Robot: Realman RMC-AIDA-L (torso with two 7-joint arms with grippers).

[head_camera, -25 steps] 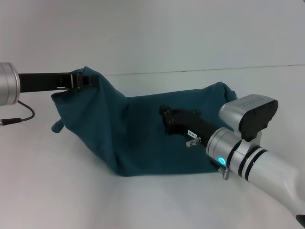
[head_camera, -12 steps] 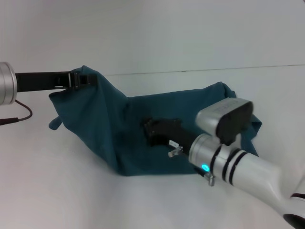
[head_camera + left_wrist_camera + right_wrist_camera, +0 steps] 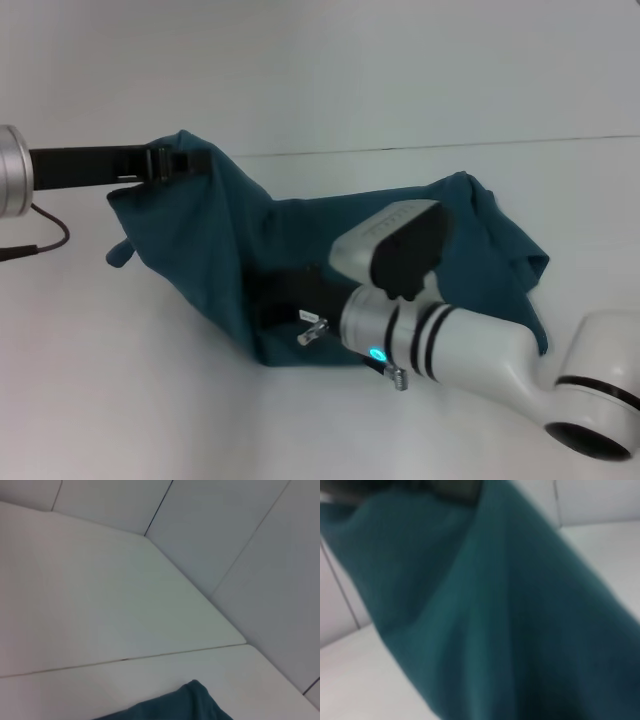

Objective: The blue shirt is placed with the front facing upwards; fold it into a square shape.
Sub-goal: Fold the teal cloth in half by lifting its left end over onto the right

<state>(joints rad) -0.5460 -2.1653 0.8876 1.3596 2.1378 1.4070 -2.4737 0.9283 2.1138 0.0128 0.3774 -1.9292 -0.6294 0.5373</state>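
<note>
On the left of the head view, the left gripper (image 3: 185, 163) is clamped on an upper edge of the blue shirt (image 3: 230, 255), holding that corner up off the white worktop (image 3: 120, 390). Its black forearm reaches in level from the frame's left edge, and a thin dark cable (image 3: 40, 240) loops below the silver wrist. From the held corner the cloth falls in a slope down toward the worktop, with a small flap hanging free at its far-left side.

Across the middle, the blue shirt lies bunched and partly doubled over itself, its plain teal surface showing. Its lower edge rests on the worktop near the front, and its right part spreads in folds toward the back seam of the surface.

At centre-right, the right gripper (image 3: 272, 303) is low over the cloth near the shirt's front edge; whether its fingers are apart or together cannot be told. Its white wrist, with black bands and a lit blue ring, runs off to the lower right.

The left wrist view shows only bare worktop and a tip of the shirt (image 3: 185, 705). The right wrist view is filled with teal fabric (image 3: 510, 620).
</note>
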